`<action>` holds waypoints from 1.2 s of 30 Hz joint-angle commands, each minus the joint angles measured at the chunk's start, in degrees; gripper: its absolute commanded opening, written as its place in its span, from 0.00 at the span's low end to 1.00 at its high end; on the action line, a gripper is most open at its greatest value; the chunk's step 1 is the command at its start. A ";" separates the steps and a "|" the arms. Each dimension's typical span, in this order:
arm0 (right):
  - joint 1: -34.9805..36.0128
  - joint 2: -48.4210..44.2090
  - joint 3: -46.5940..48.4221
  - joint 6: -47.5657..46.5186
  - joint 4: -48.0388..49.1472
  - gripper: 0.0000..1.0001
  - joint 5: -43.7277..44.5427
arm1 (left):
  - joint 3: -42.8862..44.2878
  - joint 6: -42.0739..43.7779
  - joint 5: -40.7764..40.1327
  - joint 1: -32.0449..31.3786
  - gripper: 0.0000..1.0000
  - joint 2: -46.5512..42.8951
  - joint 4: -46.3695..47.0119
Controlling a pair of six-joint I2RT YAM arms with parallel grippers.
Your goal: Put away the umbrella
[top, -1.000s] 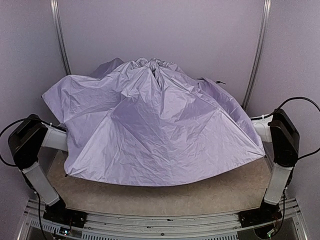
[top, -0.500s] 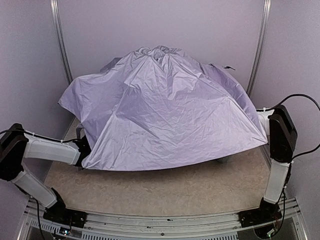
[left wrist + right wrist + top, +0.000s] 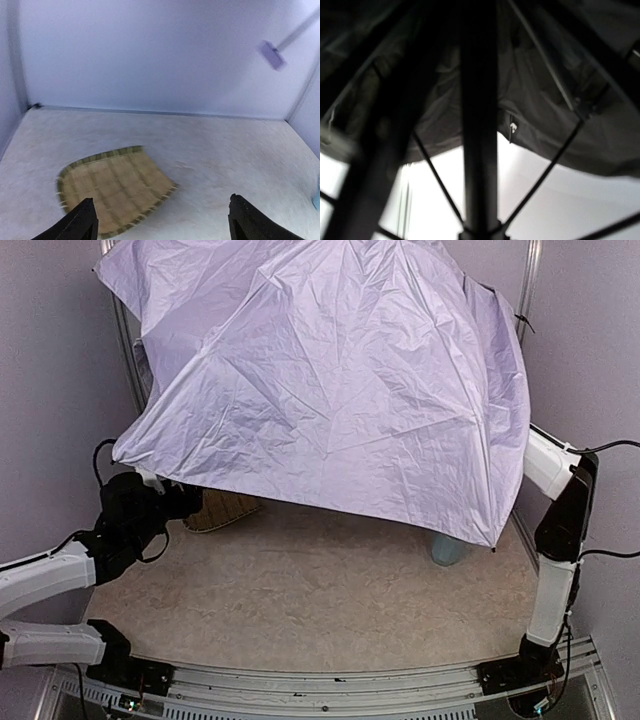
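Over tray (image 3: pixel 225 508) & cup (image 3: pixel 448 550), umbrella (image 3: pixel 330 370) spread open.

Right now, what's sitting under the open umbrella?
A straw tray peeks out at the left edge and a light blue cup at the right, both on the table. The umbrella covers everything farther back, so that part cannot be seen from above.
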 commanded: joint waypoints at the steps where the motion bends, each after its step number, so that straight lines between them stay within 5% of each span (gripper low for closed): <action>1: 1.12 -3.74 -1.17 -1.77 0.89 0.00 -2.77 | -1.79 -14.82 -7.95 11.43 0.88 -5.12 -7.94; 8: 2.15 1.79 -28.75 4.42 6.59 0.00 -13.22 | -1.76 -17.40 -8.51 21.87 0.87 -9.20 -12.60; 11: 5.37 9.99 -43.00 0.09 17.97 0.00 -16.81 | -2.48 -16.23 -7.33 23.60 0.87 -10.19 -11.67; 13: 7.79 11.53 -48.76 -9.22 20.33 0.00 -10.09 | -2.52 -15.09 -6.85 23.73 0.87 -9.74 -10.75; 15: 6.50 12.41 -52.72 -7.21 24.57 0.00 -12.60 | -2.35 -14.13 -5.58 23.70 0.86 -8.83 -9.49; 18: 1.24 13.75 -54.03 1.72 22.65 0.00 -19.50 | -1.81 -12.89 -2.79 23.80 0.84 -7.37 -7.60; 22: -0.53 12.70 -57.94 0.70 25.73 0.00 -18.49 | -1.03 -11.72 1.94 23.62 0.82 -6.27 -6.01; 30: 0.08 -2.06 -47.99 1.01 8.55 0.00 -18.36 | 0.18 -8.80 3.62 21.17 0.79 -9.67 -5.02; 36: 0.09 -8.11 -38.66 3.97 -16.05 0.00 -14.10 | 2.43 -7.66 -2.58 19.03 0.72 -18.06 -5.50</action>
